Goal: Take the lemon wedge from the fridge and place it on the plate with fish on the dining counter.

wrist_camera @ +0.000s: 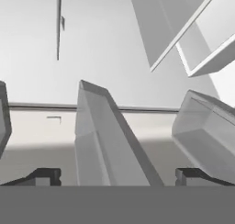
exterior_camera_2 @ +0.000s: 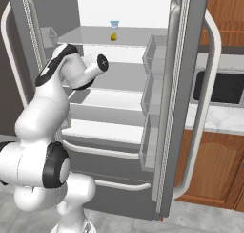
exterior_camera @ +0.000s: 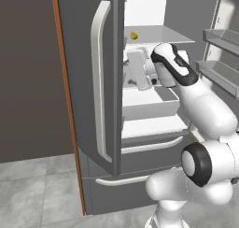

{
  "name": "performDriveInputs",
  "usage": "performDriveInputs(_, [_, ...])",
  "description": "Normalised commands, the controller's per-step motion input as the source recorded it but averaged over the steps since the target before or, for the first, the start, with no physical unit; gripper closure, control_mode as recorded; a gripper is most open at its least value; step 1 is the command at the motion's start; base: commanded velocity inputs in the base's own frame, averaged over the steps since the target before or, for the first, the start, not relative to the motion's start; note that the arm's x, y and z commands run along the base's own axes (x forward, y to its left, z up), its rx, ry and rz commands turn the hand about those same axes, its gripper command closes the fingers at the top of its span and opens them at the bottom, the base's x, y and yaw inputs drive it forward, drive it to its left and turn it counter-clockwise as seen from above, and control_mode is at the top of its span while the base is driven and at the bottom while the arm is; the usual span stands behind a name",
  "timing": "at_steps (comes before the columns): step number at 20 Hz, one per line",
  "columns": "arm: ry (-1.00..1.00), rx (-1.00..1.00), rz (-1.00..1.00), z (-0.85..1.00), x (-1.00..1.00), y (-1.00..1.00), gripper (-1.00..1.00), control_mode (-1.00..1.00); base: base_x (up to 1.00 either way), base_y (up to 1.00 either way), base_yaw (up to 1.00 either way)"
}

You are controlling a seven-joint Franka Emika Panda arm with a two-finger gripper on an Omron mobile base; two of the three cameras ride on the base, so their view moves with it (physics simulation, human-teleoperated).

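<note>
We faced the tall grey French-door fridge (exterior_camera_2: 190,60), its doors swung wide on a white interior with glass shelves (exterior_camera_2: 128,35). The white arm with dark joints (exterior_camera_2: 52,84) reached into the middle of the compartment, its wrist level with a shelf below the one that mattered. On that upper shelf, near the front, sat the tiny bright yellow lemon wedge (exterior_camera_2: 113,37), just in front of a small pale blue cup (exterior_camera_2: 114,25); from the left side we saw the wedge (exterior_camera: 134,35) close to the edge of the left door.

We judged that the hand needed to rise to the upper shelf and go in level, above the shelf lip, then come at the wedge without nudging the cup behind it. The wedge was small, so a centred, low approach seemed wise.

The two-finger gripper (wrist_camera: 118,176) stood spread wide, its dark fingertips (wrist_camera: 43,176) far apart, grasping nothing and touching nothing we could see.
</note>
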Motion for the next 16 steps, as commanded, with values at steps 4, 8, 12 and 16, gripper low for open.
performDriveInputs(4, [0.00,0.00,0.07,-0.15,0.37,0.47,-1.00,-1.00,0.00,0.00,0.00])
performDriveInputs(8, [0.00,0.00,0.11,-0.20,0.14,0.48,-1.00,-1.00,0.00,0.00,0.00])
performDriveInputs(12, [0.00,0.00,0.14,-0.11,0.01,0.71,-1.00,-1.00,0.00,0.00,0.00])
performDriveInputs(16, [0.00,-0.02,0.14,-0.01,-0.04,0.99,-1.00,-1.00,0.00,0.00,0.00])
